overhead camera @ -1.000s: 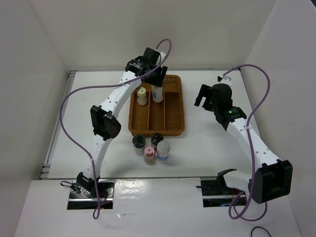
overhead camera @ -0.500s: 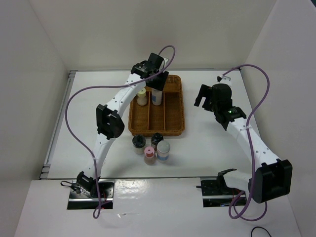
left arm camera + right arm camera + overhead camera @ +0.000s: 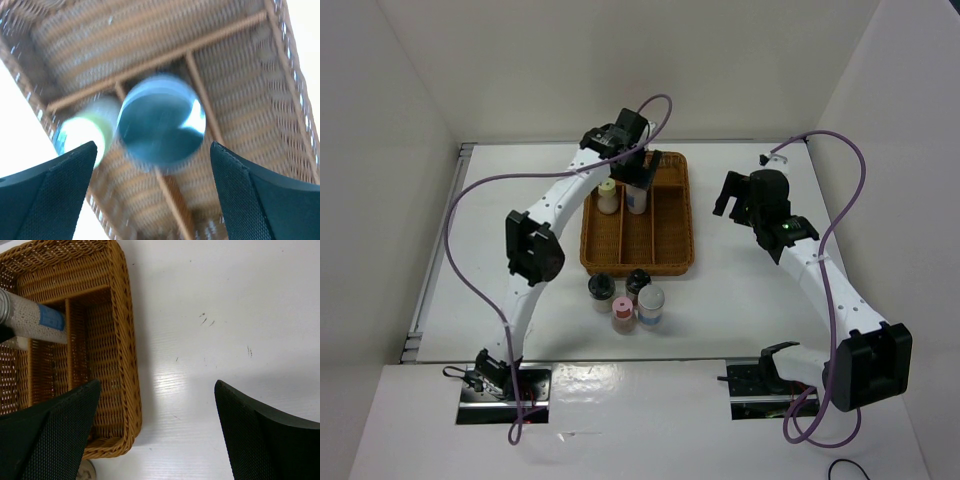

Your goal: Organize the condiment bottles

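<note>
Now | left gripper [image 3: 153,146] spread wide, empty, over blue-label bottle [image 3: 161,120] in basket [image 3: 672,230] | should lift straight, sparing cream bottle [image 3: 608,197] beside.

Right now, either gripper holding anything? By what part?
Nothing held. Left gripper open above the white bottle in the basket; right gripper open, empty.

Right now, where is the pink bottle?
In the top view, the pink bottle stands on the table just in front of the basket, close beside the pale-capped bottle on its right.
</note>
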`<state>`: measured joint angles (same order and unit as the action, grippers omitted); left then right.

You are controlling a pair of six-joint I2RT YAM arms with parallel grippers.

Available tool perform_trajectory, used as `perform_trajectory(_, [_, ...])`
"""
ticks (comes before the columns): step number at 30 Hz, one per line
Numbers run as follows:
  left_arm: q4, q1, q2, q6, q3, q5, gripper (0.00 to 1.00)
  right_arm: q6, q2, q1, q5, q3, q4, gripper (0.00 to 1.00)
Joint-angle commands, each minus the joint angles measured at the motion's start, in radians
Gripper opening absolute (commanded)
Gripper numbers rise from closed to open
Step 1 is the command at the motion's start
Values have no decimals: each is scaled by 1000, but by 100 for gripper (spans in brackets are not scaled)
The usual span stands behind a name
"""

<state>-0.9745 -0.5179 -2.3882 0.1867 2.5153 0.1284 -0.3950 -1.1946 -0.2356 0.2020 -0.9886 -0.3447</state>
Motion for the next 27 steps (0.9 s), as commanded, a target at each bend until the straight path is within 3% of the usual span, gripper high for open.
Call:
perform_trajectory(1, [11,4,234,0,-110,23,100,8,9,7,0,-30,6,98])
perform_trajectory(8, [14,-5,717,-9,-591,-19,100,-1,27,7,10,-30,6,98])
perform_trajectory(13, [-6,-27,912,58,-880,-47,100,-21,-11,7,10,-30,6,98])
perform_trajectory(21, [29,-117,997,126,-1140,-47,95,-53,-72,-2,-1,-50,-17,98])
perform_trajectory(27, [83,-139,1017,166,-1218,-59,90,-74,-36,-2,10,-50,-36,98])
